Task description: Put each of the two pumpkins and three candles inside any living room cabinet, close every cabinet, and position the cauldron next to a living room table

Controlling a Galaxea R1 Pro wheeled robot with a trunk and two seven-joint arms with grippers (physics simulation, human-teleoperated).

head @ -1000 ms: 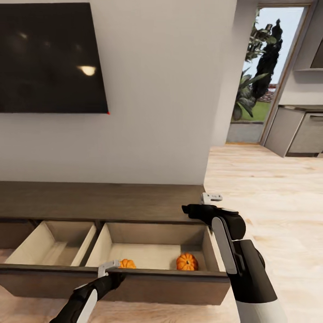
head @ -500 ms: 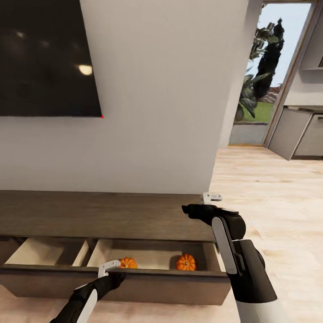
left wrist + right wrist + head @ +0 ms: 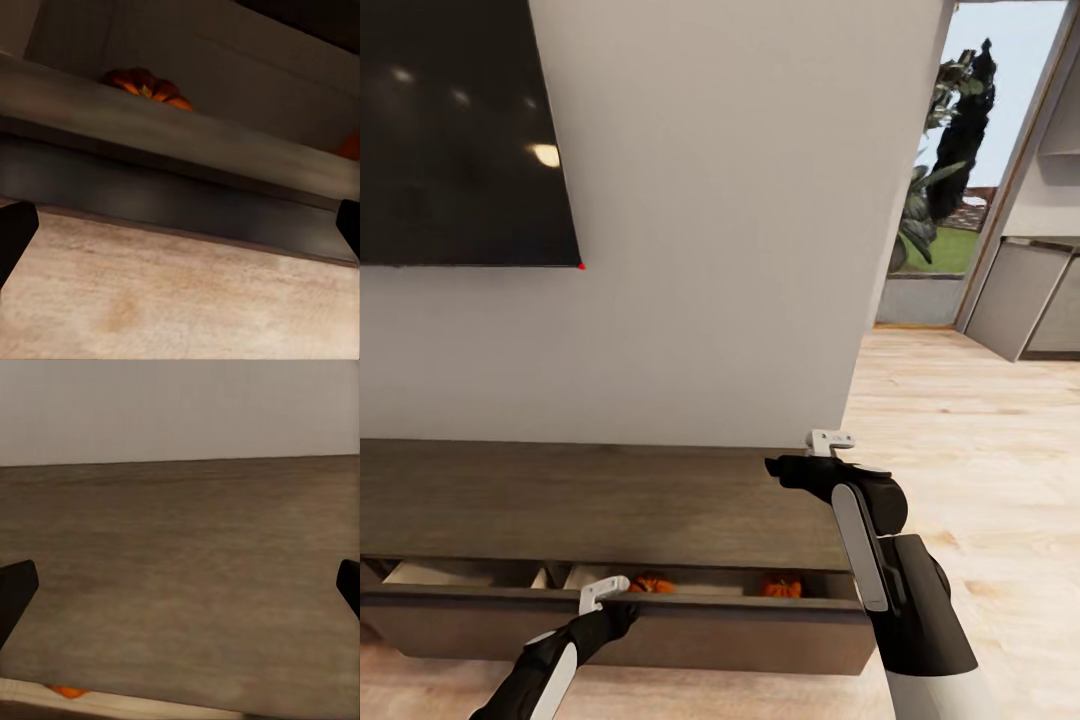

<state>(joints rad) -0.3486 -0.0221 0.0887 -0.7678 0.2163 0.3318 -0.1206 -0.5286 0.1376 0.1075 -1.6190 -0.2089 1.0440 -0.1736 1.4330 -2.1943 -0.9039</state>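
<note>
With both pumpkins point(image 3: 651, 582) inside the nearly shut cabinet point(image 3: 610, 500) drawer, the wide-open left gripper point(image 3: 603, 593) at its front edge risks getting pinched, while the right gripper point(image 3: 830, 439), also open wide, hovers above the top.

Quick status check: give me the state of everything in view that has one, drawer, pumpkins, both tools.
Cabinet drawer: nearly shut, narrow gap left.
Left pumpkin: inside drawer, top just showing.
Right pumpkin: inside drawer, top just showing.
Left tool: open, at the drawer front's top edge.
Right tool: open, empty, above the cabinet top.
</note>
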